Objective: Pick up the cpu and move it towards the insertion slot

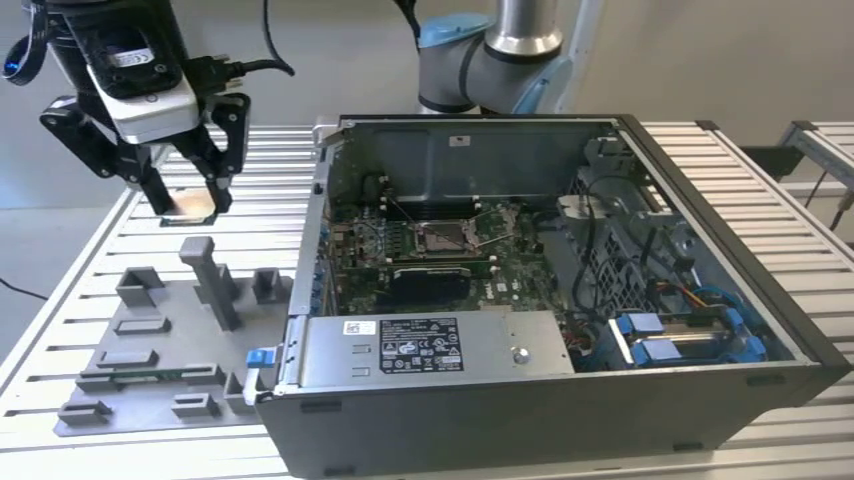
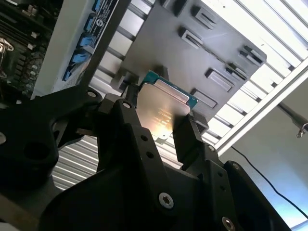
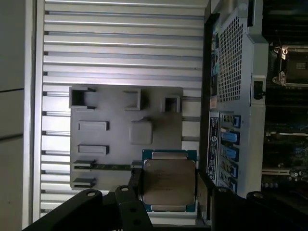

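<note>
The cpu (image 1: 188, 205) is a thin square chip held flat in the air above the slatted table, at the exterior view's left. My gripper (image 1: 187, 203) is shut on the cpu, one black finger on each side. Both wrist views show its silvery top with a green rim, the cpu (image 3: 169, 181) and the cpu (image 2: 163, 111) sitting between the fingers (image 2: 190, 139). The insertion slot (image 1: 445, 238) is a square metal-framed socket on the motherboard inside the open computer case, well to the right of the gripper in the exterior view. The insertion slot (image 3: 290, 65) lies off to one side in the first wrist view.
A grey fixture plate (image 1: 147, 345) with raised tray blocks lies on the slatted table (image 1: 80, 290) below the gripper. The open computer case (image 1: 561, 300) stands beside it, its near wall and power supply (image 1: 420, 345) rising between plate and motherboard. The arm's base (image 1: 501, 50) is behind the case.
</note>
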`<state>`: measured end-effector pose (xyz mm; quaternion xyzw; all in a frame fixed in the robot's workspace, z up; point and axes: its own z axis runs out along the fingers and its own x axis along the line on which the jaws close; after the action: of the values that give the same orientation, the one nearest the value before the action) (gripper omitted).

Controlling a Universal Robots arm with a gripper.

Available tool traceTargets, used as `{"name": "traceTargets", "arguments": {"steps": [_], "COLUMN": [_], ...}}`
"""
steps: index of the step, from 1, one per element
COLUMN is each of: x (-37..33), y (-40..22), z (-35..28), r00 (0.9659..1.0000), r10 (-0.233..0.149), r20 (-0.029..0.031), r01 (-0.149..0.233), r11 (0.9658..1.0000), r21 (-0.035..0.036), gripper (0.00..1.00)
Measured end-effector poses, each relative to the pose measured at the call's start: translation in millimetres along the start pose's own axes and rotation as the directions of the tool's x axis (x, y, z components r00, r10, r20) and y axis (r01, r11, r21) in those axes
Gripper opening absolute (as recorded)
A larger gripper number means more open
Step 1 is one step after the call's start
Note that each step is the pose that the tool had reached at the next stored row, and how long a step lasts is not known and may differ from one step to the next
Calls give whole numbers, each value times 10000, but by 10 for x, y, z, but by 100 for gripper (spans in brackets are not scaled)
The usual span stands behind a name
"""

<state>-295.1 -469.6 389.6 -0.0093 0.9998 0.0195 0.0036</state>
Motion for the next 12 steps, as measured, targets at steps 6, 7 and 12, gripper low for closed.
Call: {"name": "traceTargets", "arguments": {"steps": [6,7,12], "x": [-149,-175,-293], "y": [-3,-3,-5], "z": [1,1,2], "r00": [10000,10000,10000], "r10": [0,0,1], "r20": [0,0,0], "r01": [0,0,-1], "r11": [10000,10000,10000], "r21": [1,0,0], "gripper": [0,0,0]}}
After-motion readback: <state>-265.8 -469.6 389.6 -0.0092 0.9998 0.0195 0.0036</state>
